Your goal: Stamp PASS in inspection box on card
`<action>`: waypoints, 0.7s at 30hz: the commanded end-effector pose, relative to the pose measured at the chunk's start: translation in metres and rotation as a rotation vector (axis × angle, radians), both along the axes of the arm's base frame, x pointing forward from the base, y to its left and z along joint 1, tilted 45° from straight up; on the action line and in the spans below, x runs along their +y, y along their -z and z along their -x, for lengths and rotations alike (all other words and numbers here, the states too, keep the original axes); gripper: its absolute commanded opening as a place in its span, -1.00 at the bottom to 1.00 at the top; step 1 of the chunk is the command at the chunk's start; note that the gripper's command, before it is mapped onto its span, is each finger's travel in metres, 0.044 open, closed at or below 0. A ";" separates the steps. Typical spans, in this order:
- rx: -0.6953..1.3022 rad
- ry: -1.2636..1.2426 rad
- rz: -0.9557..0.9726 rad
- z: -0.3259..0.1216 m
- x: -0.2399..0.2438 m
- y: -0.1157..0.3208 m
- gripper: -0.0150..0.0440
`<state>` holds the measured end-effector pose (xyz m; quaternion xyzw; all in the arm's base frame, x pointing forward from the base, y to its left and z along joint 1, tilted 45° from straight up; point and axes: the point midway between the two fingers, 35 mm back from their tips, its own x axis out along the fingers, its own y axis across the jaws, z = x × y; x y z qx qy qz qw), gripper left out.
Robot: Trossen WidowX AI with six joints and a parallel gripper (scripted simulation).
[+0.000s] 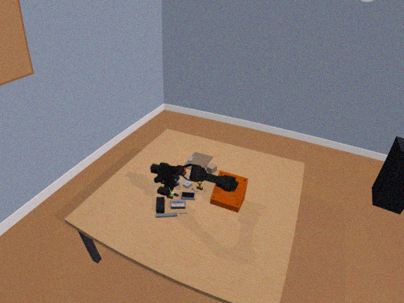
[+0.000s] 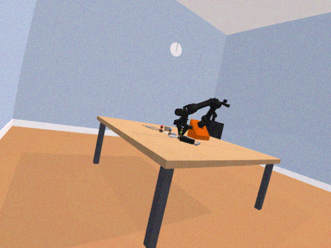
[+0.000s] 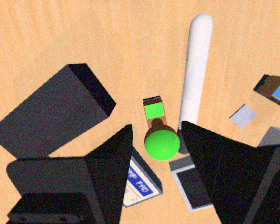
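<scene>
Stamp with a green knob (image 1: 171, 194) (image 2: 181, 132) (image 3: 162, 145), on the side of the tabletop (image 1: 262, 182) (image 2: 147, 142) (image 3: 40, 25) towards the left edge in the top view; whether it is the one marked PASS cannot be told. The tabletop is pale wood, with its far corner pointing at the corner of the room. The black arm (image 1: 209, 178) (image 2: 196, 107) reaches from an orange block (image 1: 239, 194) (image 2: 199, 133), well in from the right edge, towards the left edge. Its tool (image 1: 170, 193) (image 2: 181, 135) (image 3: 156, 127) points down and is partly open, a finger on either side of the green knob, gripping nothing.

A flat grey sheet (image 1: 202, 159) lies nearest the far corner. The black block (image 1: 160, 205) (image 2: 187, 139) (image 3: 55, 107) lies on the side towards the left corner, with a long grey bar (image 1: 166, 215) just beside its end. Next to the block is the stamp pad (image 1: 178, 204) (image 3: 142, 187), its blue label partly covered in the wrist view, and near that a dark-faced tray (image 1: 188, 195) (image 3: 195, 187). A white rod (image 3: 198, 65) lies just beside the green-knobbed stamp. Smaller are a red-knobbed stamp (image 2: 161, 127) and, least of all, a pale grey chip (image 3: 243, 116)
</scene>
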<state>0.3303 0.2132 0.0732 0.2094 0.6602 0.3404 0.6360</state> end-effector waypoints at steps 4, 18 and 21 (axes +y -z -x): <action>0.005 0.002 0.005 0.003 0.007 0.009 0.22; 0.003 -0.002 -0.001 0.003 0.007 0.006 -0.23; 0.003 -0.002 -0.001 0.003 0.007 0.006 -0.36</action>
